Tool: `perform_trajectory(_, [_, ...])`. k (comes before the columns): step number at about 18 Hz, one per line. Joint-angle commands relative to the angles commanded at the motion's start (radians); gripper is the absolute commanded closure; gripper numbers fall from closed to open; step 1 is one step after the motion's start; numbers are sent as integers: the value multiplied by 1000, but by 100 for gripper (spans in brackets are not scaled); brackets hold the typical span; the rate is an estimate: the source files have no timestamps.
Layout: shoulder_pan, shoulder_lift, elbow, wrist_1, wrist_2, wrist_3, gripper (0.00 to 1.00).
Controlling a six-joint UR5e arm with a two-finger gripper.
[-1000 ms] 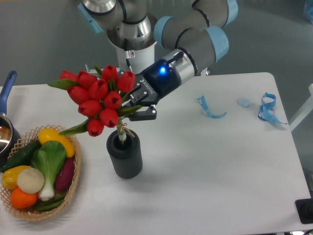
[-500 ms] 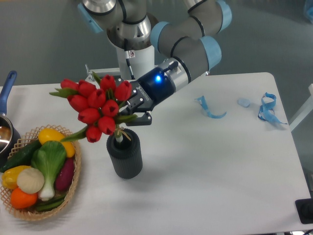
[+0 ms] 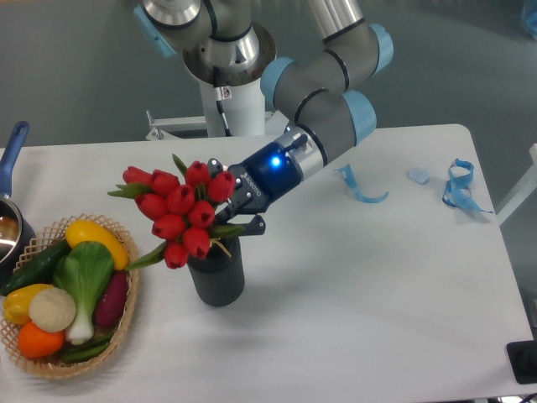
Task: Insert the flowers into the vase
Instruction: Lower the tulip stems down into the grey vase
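Note:
The flowers (image 3: pixel 180 210), a bunch of red tulips with green leaves, lean to the left over the vase (image 3: pixel 217 277), a short dark grey ribbed cylinder on the white table. Their stems go down into the vase's mouth; the heads hide the opening. My gripper (image 3: pixel 236 210) is shut on the bunch just above the vase's rim, on its right side, with a blue light lit on the wrist.
A wicker basket (image 3: pixel 126 323) of colourful vegetables stands left of the vase, close to the tulips. A pot with a blue handle (image 3: pixel 12 151) is at the far left edge. Blue ribbon scraps (image 3: pixel 359 186) (image 3: pixel 459 186) lie at the back right.
My gripper has moved down and slightly right with the flowers. The stems have sunk deeper into the vase, and the heads now sit right over its mouth.

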Motion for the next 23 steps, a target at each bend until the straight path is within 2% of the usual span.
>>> perform_trajectory(6, [0,-24,-29,0,2,60,81])
perform_trajectory(8, [2,-35,-31,0,5,84,73])
perform_trajectory(10, [2,-40,-37,0,5,107,69])
perform_trajectory(13, [9,-40,-34,0,5,137,30])
perform_trajectory(14, [11,-40,-35,0,5,146,21])
perform_trajectory(16, [15,-38,-37,0,5,149,17])
perform_trajectory(17, [17,-38,-35,2,5,151,12])
perform_trajectory(18, [17,-37,-35,2,5,151,1])
perform_trajectory(20, [18,-35,-37,6,11,151,0])
perform_trajectory(23, [29,-25,-34,6,93,151,0])
